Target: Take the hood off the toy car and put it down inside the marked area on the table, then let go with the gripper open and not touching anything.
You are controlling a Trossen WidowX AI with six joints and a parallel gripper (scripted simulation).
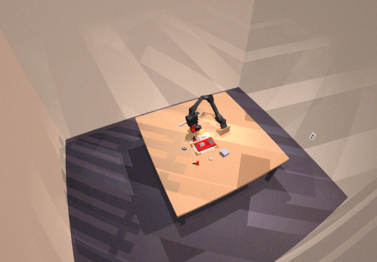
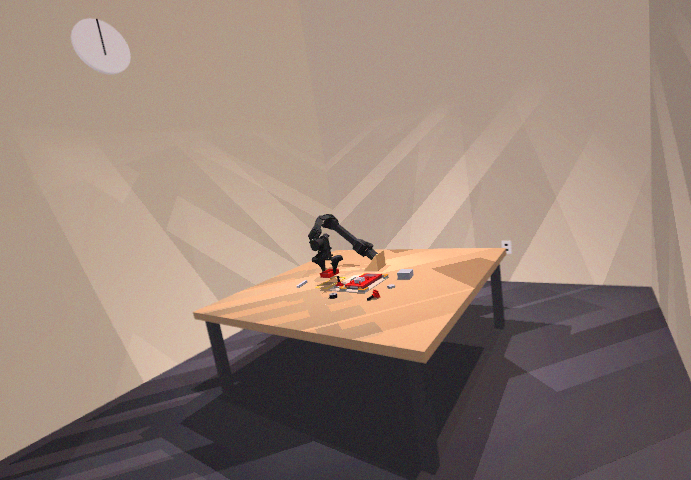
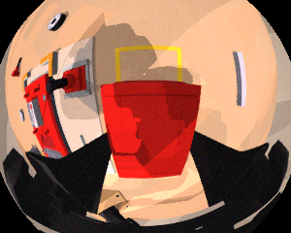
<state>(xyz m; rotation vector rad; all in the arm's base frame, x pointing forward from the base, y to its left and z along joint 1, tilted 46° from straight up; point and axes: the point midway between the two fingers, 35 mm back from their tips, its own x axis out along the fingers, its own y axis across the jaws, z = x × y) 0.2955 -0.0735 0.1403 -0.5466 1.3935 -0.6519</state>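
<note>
My gripper [image 1: 194,126] [image 2: 329,268] [image 3: 151,135] is shut on the red hood [image 1: 193,129] [image 2: 329,273] [image 3: 157,112], one finger at each side. The hood is a tapered red piece, held above the table. The marked area is a yellow outline [image 3: 147,48] on the table; in the wrist view its far part shows beyond the hood's wide edge, and the hood hides its near part. The toy car's red body [image 1: 207,144] [image 2: 372,279] [image 3: 45,104] is on a pale board with orange corners, left of the hood in the wrist view.
A red part with a black post [image 3: 75,80] stands beside the car. A wheel [image 1: 184,148] [image 2: 332,296] [image 3: 56,21], a white bar [image 1: 182,124] [image 2: 301,284] [image 3: 241,78], a grey box [image 1: 224,152] [image 2: 405,273] and a red cone-shaped piece [image 1: 197,162] [image 2: 376,294] lie around.
</note>
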